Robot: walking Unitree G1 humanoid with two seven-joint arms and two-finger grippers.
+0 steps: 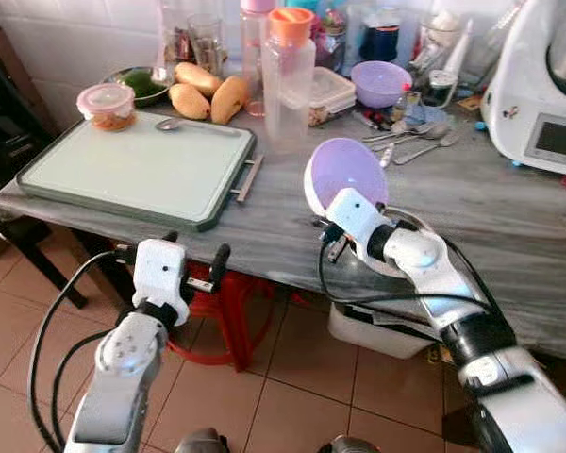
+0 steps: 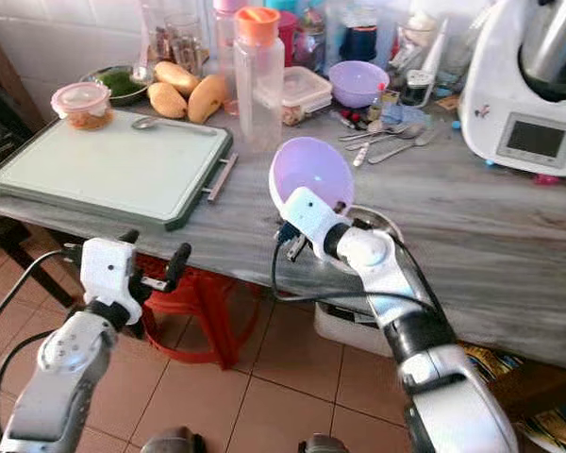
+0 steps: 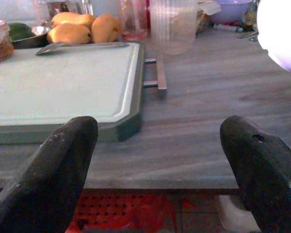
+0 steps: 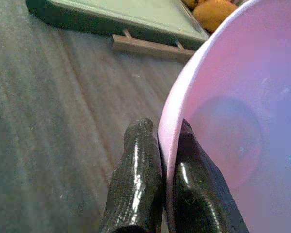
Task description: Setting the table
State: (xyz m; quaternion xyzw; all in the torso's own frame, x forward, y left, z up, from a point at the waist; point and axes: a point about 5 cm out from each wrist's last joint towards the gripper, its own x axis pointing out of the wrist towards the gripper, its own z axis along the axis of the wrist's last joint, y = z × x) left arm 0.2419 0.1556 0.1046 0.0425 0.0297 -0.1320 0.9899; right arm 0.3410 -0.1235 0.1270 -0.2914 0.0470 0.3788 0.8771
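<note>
Bowl is pinched by its rim in the right gripper, tilted above the counter near the tray, likely for set-down, while the left gripper waits spread wide at the counter edge.

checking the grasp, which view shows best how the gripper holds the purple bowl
The right wrist view: the right gripper pinches the purple bowl by its rim, one finger each side. Both eye views show the tilted bowl whole; the left wrist view catches its edge.
</note>
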